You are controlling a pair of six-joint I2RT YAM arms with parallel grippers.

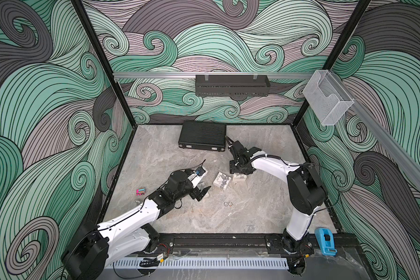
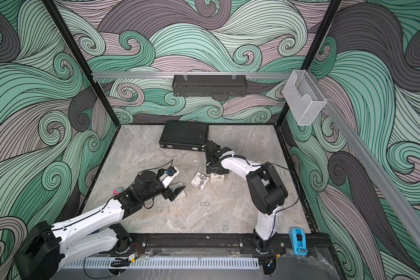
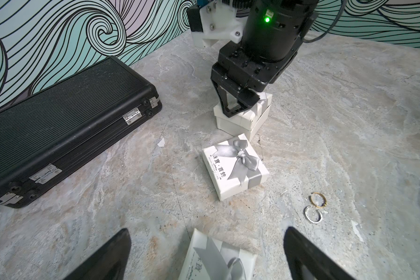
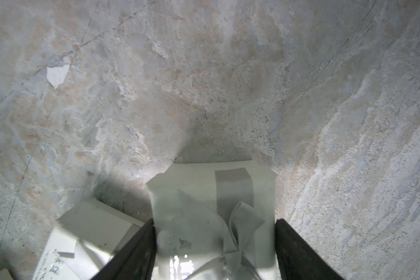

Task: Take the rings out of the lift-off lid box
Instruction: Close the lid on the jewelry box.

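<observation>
Right claw (image 4: 214, 221) pinching the lid (image 4: 211, 184), left claw (image 3: 206, 231) spread.
If I lift crooked, the base (image 3: 261, 122) may ride up, then drop and spill whatever it holds.

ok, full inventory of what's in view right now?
rings: two, one gold, one silver, side by side on the table, nearer the front than the boxes
gift boxes: three, white with grey bows, mid-table
case: one, black, back of table
small block: one, pink and blue, table's left
tape dispenser: one, blue, front right rail
basket: one, black, back wall rail
bin: one, clear, right wall
left tool: one, black, open over a box
right tool: one, black, shut on a box's lid
</observation>
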